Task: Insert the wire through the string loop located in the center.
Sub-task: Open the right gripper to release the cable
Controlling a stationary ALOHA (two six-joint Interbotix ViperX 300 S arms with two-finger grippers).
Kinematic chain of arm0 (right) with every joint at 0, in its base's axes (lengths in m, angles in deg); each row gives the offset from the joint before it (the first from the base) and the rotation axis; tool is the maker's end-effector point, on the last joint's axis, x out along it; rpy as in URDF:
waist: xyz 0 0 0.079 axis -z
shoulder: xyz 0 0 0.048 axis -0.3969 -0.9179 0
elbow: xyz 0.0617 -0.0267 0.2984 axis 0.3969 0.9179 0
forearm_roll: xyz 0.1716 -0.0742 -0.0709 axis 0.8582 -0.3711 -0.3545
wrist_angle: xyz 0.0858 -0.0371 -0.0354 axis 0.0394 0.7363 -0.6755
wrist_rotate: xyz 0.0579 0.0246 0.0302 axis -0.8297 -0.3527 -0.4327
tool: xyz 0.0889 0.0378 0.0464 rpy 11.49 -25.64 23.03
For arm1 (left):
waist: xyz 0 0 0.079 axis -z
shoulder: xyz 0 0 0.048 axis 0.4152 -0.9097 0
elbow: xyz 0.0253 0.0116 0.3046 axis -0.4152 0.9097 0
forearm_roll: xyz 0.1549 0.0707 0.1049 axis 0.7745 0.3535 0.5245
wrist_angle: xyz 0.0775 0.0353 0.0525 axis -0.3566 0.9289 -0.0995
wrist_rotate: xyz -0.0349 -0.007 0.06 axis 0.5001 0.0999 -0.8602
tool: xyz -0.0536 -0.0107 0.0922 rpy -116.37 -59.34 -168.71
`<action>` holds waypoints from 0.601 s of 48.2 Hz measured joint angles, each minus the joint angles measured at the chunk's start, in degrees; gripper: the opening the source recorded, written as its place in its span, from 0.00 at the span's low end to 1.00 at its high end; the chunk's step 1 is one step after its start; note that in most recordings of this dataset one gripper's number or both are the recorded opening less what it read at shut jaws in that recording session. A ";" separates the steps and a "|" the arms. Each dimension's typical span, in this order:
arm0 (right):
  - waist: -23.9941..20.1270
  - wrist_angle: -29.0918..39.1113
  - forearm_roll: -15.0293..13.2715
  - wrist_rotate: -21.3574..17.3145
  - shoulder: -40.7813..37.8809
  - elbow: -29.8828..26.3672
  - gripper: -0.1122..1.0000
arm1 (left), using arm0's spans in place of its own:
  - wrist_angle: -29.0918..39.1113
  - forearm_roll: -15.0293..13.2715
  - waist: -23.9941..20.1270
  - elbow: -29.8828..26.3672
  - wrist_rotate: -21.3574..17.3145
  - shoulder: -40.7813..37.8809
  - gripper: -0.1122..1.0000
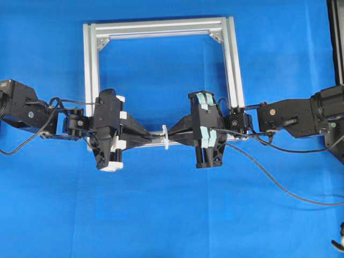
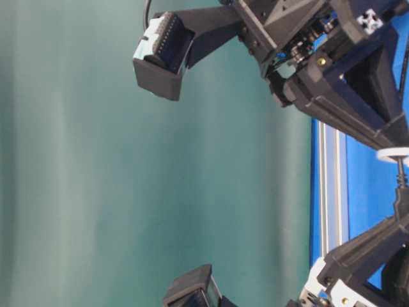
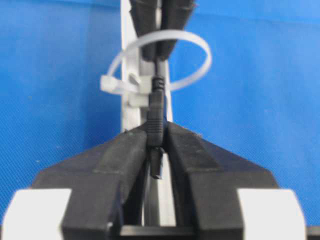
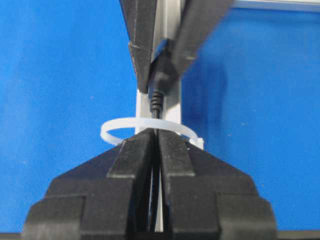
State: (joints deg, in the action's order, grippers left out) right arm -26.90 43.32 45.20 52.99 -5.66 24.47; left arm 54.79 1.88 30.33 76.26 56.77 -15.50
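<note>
1. Overhead: our left gripper and right gripper meet tip to tip at the string loop on the aluminium frame.
2. Table-level: the loop shows only at the edge, so it tells us little.
3. Left wrist: our left fingers clench the wire by its plug, already past the loop.
4. Right wrist: our right jaws pinch the cable just behind the loop. Opposed pulls could strain the plug or bend the loop.
</note>
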 measured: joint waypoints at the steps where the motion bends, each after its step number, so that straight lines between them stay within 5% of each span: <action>1: 0.00 0.09 0.00 0.00 0.00 0.00 0.08 | 0.09 0.00 -0.09 -0.09 0.00 0.00 0.17; 23: 0.00 0.00 0.00 0.00 -0.09 0.00 0.09 | 0.09 0.00 0.00 -0.09 0.00 0.00 0.17; 29: -0.09 0.00 0.00 -0.09 0.00 0.00 0.22 | 0.09 0.00 0.00 0.00 0.00 0.00 0.17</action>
State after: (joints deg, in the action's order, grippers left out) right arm -26.99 43.32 45.20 52.91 -5.66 24.47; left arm 54.88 1.88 30.33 76.26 56.77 -15.50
